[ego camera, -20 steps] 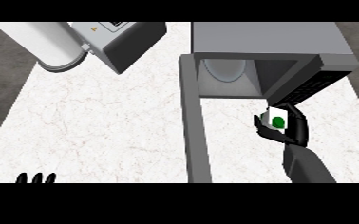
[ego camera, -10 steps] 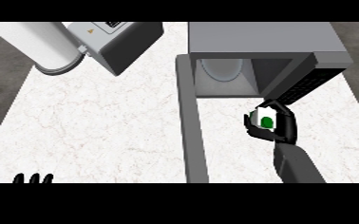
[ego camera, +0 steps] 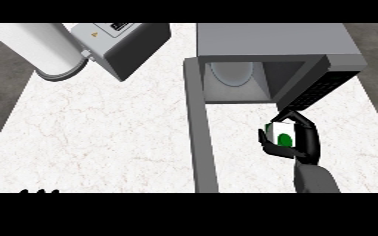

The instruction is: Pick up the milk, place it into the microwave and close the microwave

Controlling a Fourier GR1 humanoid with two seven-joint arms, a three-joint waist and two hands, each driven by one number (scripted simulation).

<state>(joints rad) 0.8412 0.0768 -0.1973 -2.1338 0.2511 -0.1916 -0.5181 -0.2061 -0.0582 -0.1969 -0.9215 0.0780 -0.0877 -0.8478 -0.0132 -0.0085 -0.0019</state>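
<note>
Nearest, just before the microwave's mouth: right robot hand (ego camera: 301, 142), fingers curled round one milk carton (ego camera: 283, 134), held above the desk (ego camera: 111, 130). Well left of the microwave, at the lower edge: left robot hand (ego camera: 38, 191), only fingertips showing. Beyond: one microwave (ego camera: 269, 45), door (ego camera: 202, 130) swung open. Farther left: one grey appliance (ego camera: 122, 47) with white cylinder (ego camera: 40, 47).

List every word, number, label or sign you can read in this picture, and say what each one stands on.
No text can be read.
Grey appliance: a small yellow warning triangle and a dark label, print too small to read.
Milk carton in the right hand: a green round mark only, no legible words.
Microwave: no markings show.
</note>
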